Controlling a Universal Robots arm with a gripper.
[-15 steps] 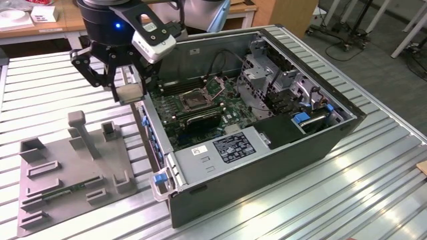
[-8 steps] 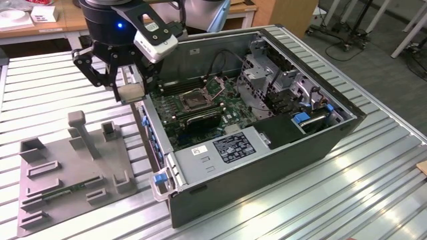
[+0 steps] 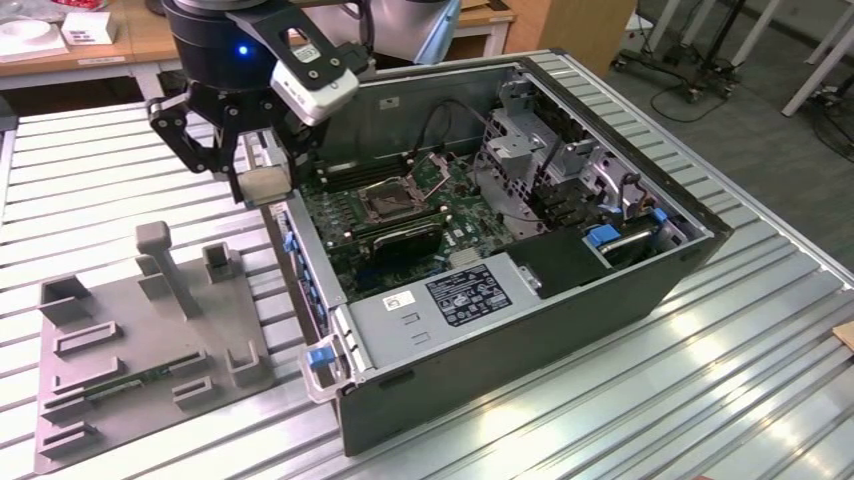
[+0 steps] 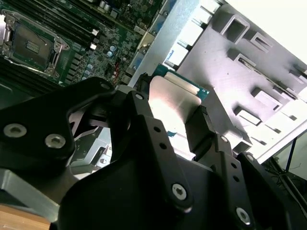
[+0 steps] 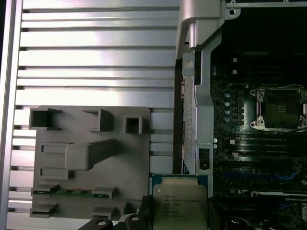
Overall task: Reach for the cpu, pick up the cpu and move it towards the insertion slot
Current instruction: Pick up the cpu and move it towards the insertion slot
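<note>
Gripper clamped on the cpu, held in the air over the computer case wall, just short of the insertion slot; to do it well keep chip level and square to the socket frame, clear of the wall.

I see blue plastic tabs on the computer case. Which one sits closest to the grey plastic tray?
The blue tab at the case's near corner, on the exterior view's left, right beside the grey tray. The other blue tab sits deep inside, toward the exterior view's right.
</note>
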